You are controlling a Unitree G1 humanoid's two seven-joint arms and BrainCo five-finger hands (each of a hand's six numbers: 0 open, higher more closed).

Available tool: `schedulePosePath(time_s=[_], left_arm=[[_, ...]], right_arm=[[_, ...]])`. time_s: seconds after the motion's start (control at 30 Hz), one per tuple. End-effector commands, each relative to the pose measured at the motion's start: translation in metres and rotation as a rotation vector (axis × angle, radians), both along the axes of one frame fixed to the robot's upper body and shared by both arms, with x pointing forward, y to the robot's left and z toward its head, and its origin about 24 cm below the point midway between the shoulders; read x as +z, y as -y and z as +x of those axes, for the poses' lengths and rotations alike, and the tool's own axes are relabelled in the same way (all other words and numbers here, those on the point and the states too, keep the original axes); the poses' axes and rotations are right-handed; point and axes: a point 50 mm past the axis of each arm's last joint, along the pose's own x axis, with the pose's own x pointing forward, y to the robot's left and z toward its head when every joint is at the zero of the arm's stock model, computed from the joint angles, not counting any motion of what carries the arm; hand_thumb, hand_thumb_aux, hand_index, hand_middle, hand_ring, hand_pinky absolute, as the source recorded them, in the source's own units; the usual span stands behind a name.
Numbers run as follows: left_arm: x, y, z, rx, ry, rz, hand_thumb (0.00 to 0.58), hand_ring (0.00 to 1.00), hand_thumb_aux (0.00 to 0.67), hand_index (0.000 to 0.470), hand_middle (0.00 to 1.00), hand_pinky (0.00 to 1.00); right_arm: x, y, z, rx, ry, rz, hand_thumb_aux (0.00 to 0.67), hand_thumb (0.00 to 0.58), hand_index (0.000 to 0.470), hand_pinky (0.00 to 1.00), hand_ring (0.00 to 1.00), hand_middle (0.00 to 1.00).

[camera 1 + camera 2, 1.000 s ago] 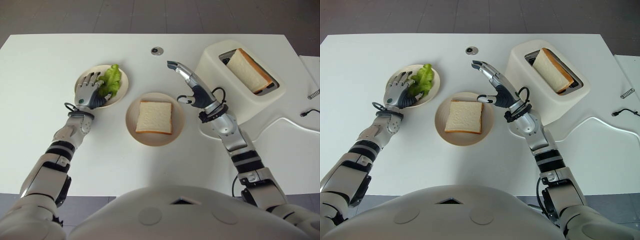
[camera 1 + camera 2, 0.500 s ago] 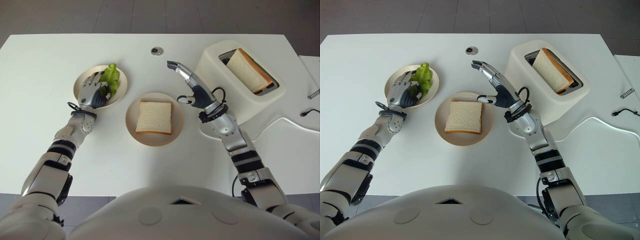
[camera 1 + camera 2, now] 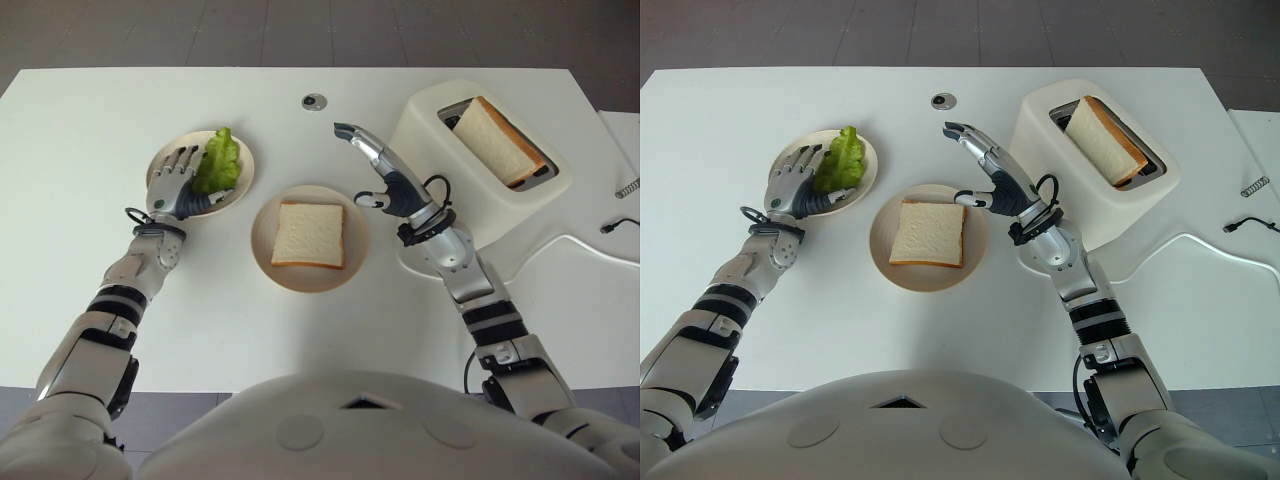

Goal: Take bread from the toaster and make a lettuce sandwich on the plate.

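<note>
The left robot hand [image 3: 176, 186] lay over the near edge of the side dish [image 3: 243, 182] with its fingers spread and uncurled, the lettuce [image 3: 219, 164] leaning against its inner side and the thumb stretched beneath the leaf; it looked placed to gather the leaf, not yet closed on it. The lettuce was a crinkled, bright green, floppy piece, likely to bend and slip unless pinched gently. The dish was round, shallow and pale cream, as was the larger plate [image 3: 265, 250] at the middle of the white worktop [image 3: 90, 120].

On that plate one slice of bread [image 3: 308, 234] lay flat, square, soft-looking with a thin tan crust (the base of the sandwich, I judged). The right robot hand [image 3: 386, 178] hovered between the plate and the toaster [image 3: 425, 120], fingers extended and empty, held clear so the plate was free for the leaf. The toaster was a smooth, rounded white block; a second slice [image 3: 497, 140] stood tilted in its slot, ready to top the sandwich
</note>
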Motion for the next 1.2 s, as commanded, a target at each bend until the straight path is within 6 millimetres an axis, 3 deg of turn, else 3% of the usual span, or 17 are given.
schedulePosePath(time_s=[0.03, 0.13, 0.17, 0.33, 0.43, 0.57, 0.7, 0.87, 1.0, 1.2], left_arm=[[-0.023, -0.003, -0.011, -0.001, -0.148, 0.051, 0.474, 0.0, 0.384, 0.269, 0.0, 0.0], [-0.028, -0.003, -0.013, -0.002, -0.185, 0.052, 0.558, 0.0, 0.539, 0.378, 0.0, 0.0], [-0.029, -0.001, -0.012, -0.008, -0.188, 0.046, 0.58, 0.0, 0.67, 0.47, 0.0, 0.0], [-0.021, 0.005, -0.009, -0.038, -0.115, -0.023, 0.58, 0.0, 0.67, 0.47, 0.0, 0.0], [-0.003, 0.006, -0.004, -0.038, 0.035, -0.106, 0.58, 0.0, 0.67, 0.47, 0.0, 0.0], [0.019, 0.025, -0.007, -0.13, 0.177, -0.27, 0.58, 0.0, 0.67, 0.47, 0.0, 0.0], [0.021, 0.046, -0.015, -0.23, 0.118, -0.4, 0.58, 0.0, 0.67, 0.47, 0.0, 0.0], [0.028, 0.064, -0.025, -0.358, 0.098, -0.427, 0.58, 0.0, 0.67, 0.47, 0.0, 0.0], [0.028, 0.086, -0.037, -0.467, 0.051, -0.51, 0.58, 0.0, 0.67, 0.47, 0.0, 0.0], [0.023, 0.104, -0.055, -0.588, -0.057, -0.643, 0.58, 0.0, 0.67, 0.47, 0.0, 0.0]], right_arm=[[0.0, -0.001, 0.002, 0.004, -0.001, -0.02, 0.0, 0.0, 0.0, 0.0, 0.0, 0.0], [0.0, -0.001, 0.002, 0.006, 0.0, -0.021, 0.0, 0.0, 0.0, 0.0, 0.0, 0.0], [0.0, -0.001, 0.002, 0.005, -0.001, -0.021, 0.0, 0.0, 0.0, 0.0, 0.0, 0.0], [0.0, -0.001, 0.001, 0.005, 0.0, -0.018, 0.0, 0.0, 0.0, 0.0, 0.0, 0.0], [0.001, -0.001, 0.001, 0.004, 0.001, -0.014, 0.0, 0.0, 0.0, 0.0, 0.0, 0.0], [0.003, 0.0, 0.001, 0.001, 0.01, -0.005, 0.0, 0.0, 0.0, 0.0, 0.0, 0.0], [0.004, 0.002, 0.002, -0.008, 0.014, -0.003, 0.0, 0.0, 0.0, 0.0, 0.0, 0.0], [0.004, 0.002, 0.002, -0.009, 0.015, -0.001, 0.0, 0.0, 0.0, 0.0, 0.0, 0.0], [0.004, 0.004, 0.002, -0.014, 0.015, -0.004, 0.0, 0.0, 0.0, 0.0, 0.0, 0.0], [0.004, 0.003, 0.002, -0.006, 0.013, -0.007, 0.0, 0.0, 0.0, 0.0, 0.0, 0.0]])
